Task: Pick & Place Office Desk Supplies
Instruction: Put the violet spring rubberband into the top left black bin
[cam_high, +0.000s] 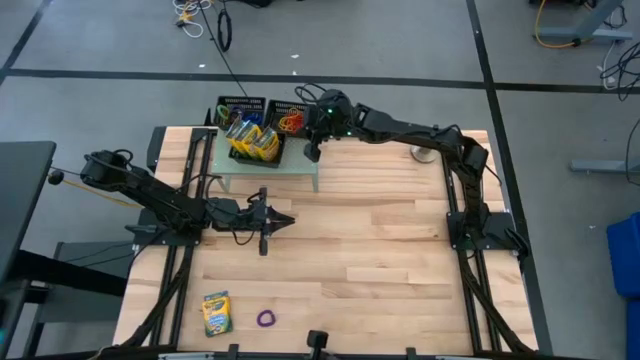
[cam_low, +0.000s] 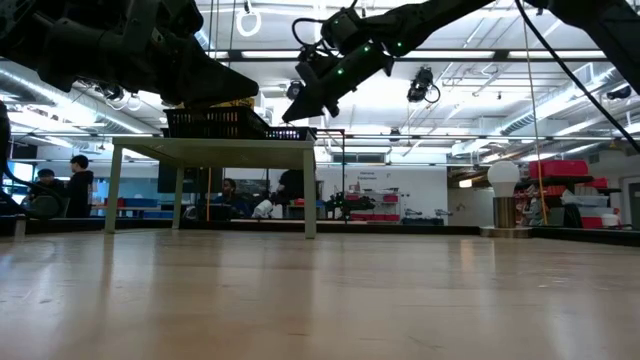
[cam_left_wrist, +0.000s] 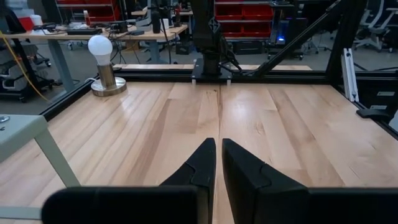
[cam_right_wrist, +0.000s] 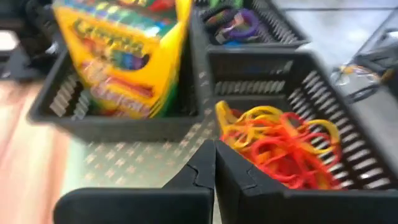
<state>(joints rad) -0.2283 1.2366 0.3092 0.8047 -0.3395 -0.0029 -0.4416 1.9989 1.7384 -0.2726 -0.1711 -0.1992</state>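
On a small raised grey shelf (cam_high: 268, 166) at the table's far side stand black mesh trays. One tray (cam_right_wrist: 93, 121) holds yellow crayon boxes (cam_right_wrist: 121, 56). Another (cam_right_wrist: 267, 68) holds red, orange and yellow rubber bands (cam_right_wrist: 280, 143), and a third holds purple and green bands (cam_right_wrist: 236, 25). My right gripper (cam_right_wrist: 215, 152) is shut with nothing in it, above the shelf just in front of the band tray (cam_high: 290, 120). My left gripper (cam_left_wrist: 219, 146) hovers shut and bare over the table's middle left (cam_high: 288, 220). One crayon box (cam_high: 216, 313) and a purple band (cam_high: 266, 319) lie flat near the table's front edge.
A white ball-topped grey stand (cam_high: 424, 153) sits at the far right of the table. The shelf's legs (cam_low: 310, 190) stand on the wood. Bare wooden tabletop (cam_high: 380, 250) spreads across the middle and right. People sit in the room beyond the table.
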